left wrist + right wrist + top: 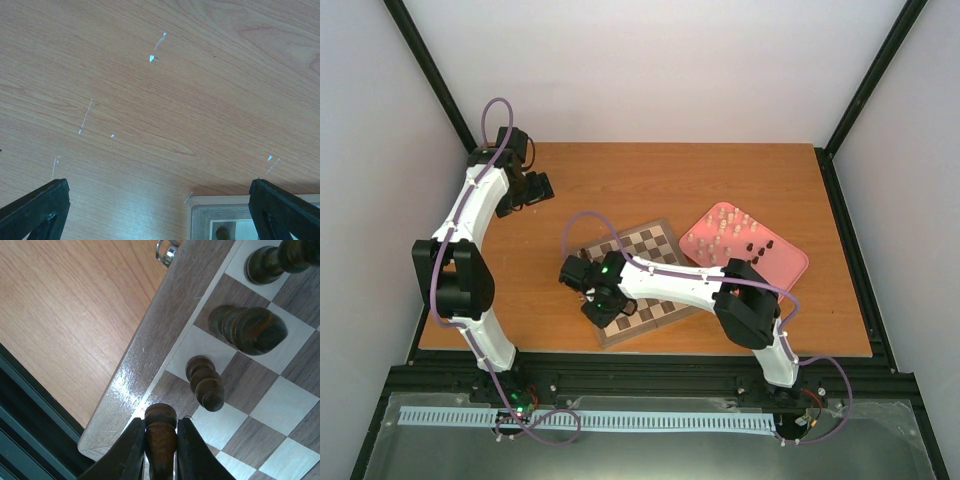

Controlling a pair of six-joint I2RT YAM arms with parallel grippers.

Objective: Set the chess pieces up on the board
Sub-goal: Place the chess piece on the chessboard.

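While in right claw (161, 426), piece (160, 442) upright.

The right gripper (160, 428) clamped a dark brown piece (160, 415) between its fingers, close to a corner of the board (145, 355). Three more dark pieces (205, 382) stood in a row just inside the board's border, each on its own square. A metal clasp (166, 251) sat on the border's outer edge, with the wooden table (65, 315) to its left.
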